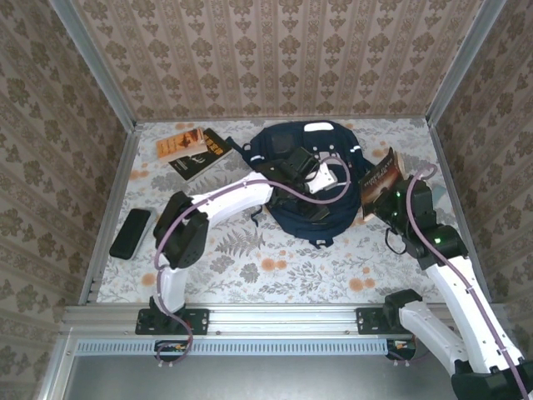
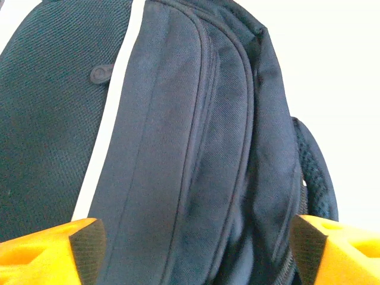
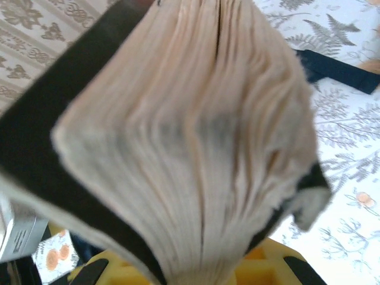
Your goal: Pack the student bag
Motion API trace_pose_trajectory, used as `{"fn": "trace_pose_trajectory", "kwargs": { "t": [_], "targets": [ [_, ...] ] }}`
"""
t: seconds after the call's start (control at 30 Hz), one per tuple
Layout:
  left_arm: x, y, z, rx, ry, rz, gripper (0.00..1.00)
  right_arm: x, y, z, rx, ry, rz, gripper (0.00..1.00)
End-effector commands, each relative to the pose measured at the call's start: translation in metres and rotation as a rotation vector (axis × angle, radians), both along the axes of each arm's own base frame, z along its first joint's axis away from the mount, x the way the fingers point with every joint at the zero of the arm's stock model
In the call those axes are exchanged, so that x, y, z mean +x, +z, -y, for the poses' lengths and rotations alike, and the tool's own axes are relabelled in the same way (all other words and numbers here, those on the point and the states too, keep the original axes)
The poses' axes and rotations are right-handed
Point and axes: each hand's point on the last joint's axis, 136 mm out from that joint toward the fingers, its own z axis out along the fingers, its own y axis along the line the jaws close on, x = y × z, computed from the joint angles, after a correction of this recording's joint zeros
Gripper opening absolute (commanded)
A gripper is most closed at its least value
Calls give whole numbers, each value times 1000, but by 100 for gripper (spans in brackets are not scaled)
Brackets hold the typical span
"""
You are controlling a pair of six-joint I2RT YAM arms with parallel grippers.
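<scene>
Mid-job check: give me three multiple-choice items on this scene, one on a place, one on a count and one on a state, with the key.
1. Where does the orange book lie relative to the student bag?
A. to its left, at the far side of the table
B. on top of it
C. between the arm bases

2. How many books lie loose on the table?
A. one
B. two
C. four

3. What is the right end effector doing?
A. open over the table
B. shut on a dark-covered book
C. shut on a bag strap

Key: 1 A, the top view shows it far left of the bag. 2 B, the orange one and a black book beside it. 3 B, the right wrist view shows page edges rising from between its fingers.
</scene>
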Motion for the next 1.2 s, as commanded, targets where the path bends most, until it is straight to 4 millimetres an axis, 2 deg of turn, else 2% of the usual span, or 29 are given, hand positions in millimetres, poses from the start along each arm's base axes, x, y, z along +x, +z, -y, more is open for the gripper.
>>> {"fn": "trace_pose_trajectory", "kwargs": {
  "t": [0.0, 0.33, 0.4, 0.6, 0.7, 0.8, 0.97, 1.17],
  "targets": [
    [3, -12, 0, 77, -59, -2, 81, -6, 10, 11, -27, -31, 38, 12],
    [22, -47, 7, 184, -51, -44, 74, -9, 8, 9, 0, -30, 39, 11],
    [26, -50, 7, 191, -44, -28, 67, -9, 7, 8, 11, -28, 42, 11],
    [50, -41, 6, 189, 26, 73, 36, -9, 6, 4, 30, -18, 44, 11],
    [55, -25, 6, 157, 51, 105, 24, -11, 3, 4, 30, -12, 36, 11],
    [59, 4, 4, 98, 87, 166, 17, -15, 4, 1, 33, 11, 36, 11],
    [74, 74, -10, -55, 230, 335, 9, -23, 14, -10, 71, 75, 55, 12],
    [87, 149, -34, -217, 410, 505, 7, -22, 27, -41, 182, 220, 88, 12]
  ]
}}
